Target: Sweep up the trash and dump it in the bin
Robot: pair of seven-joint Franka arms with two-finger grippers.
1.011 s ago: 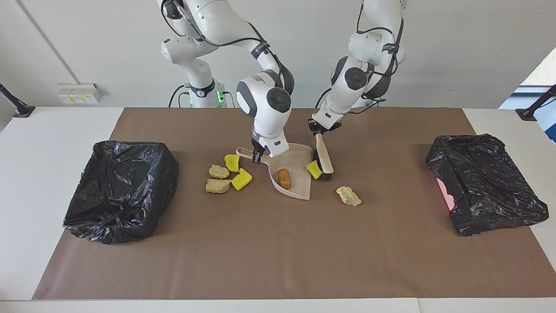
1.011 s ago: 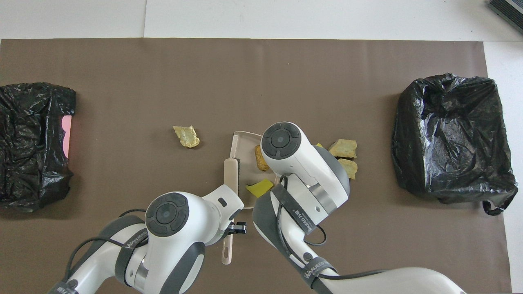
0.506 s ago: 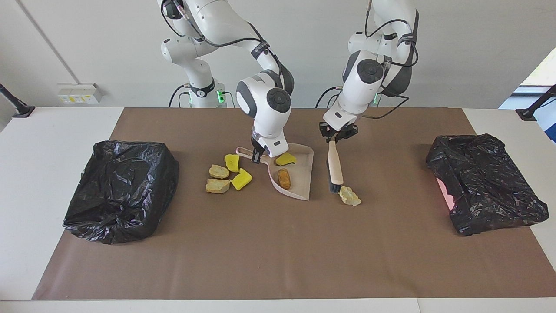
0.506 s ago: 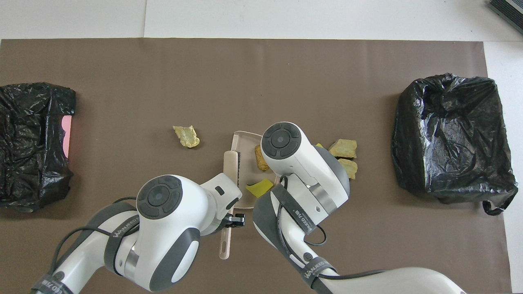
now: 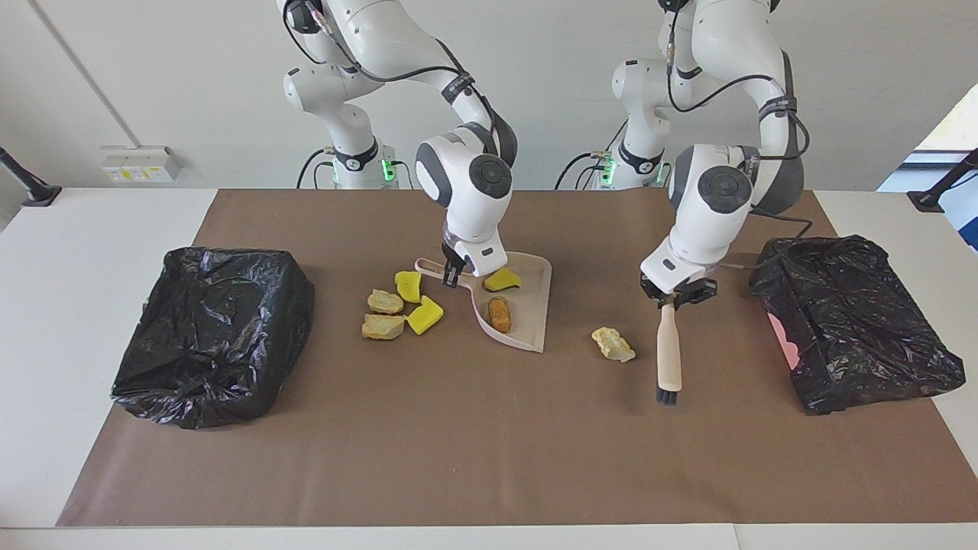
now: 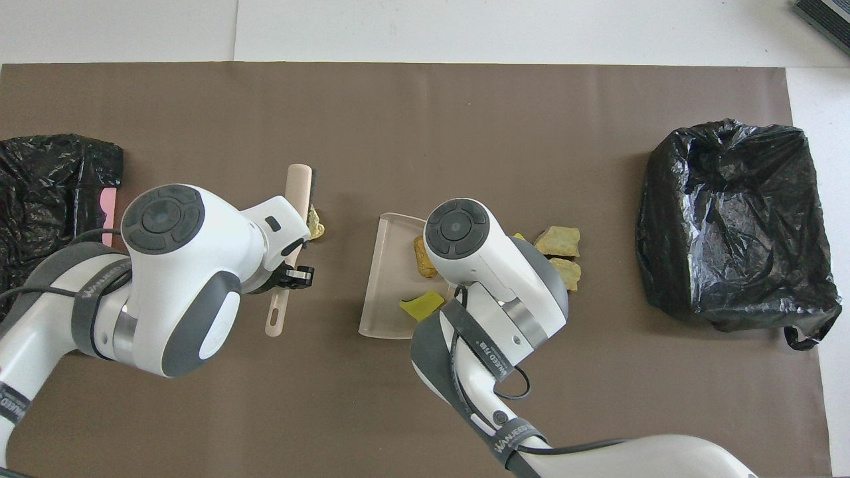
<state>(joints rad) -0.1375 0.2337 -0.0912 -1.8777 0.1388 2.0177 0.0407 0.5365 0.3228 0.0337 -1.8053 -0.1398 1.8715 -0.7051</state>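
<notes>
From overhead I lose the right gripper under its own arm, which also covers part of the dustpan (image 6: 382,279) and two yellow sponge chunks (image 5: 416,299), while the left arm hides most of the tan lump (image 6: 315,228).

Matt brown paper sheet (image 5: 489,443) is covering the smooth white counter (image 5: 76,260); crinkly glossy black plastic bags (image 5: 214,332) are catching light. Dustpan (image 5: 535,305) is looking like smooth pale plastic, brush (image 5: 669,359) w/ pale wood-like handle & dark bristles, trash (image 5: 613,344) showing rough, spongy foam.
</notes>
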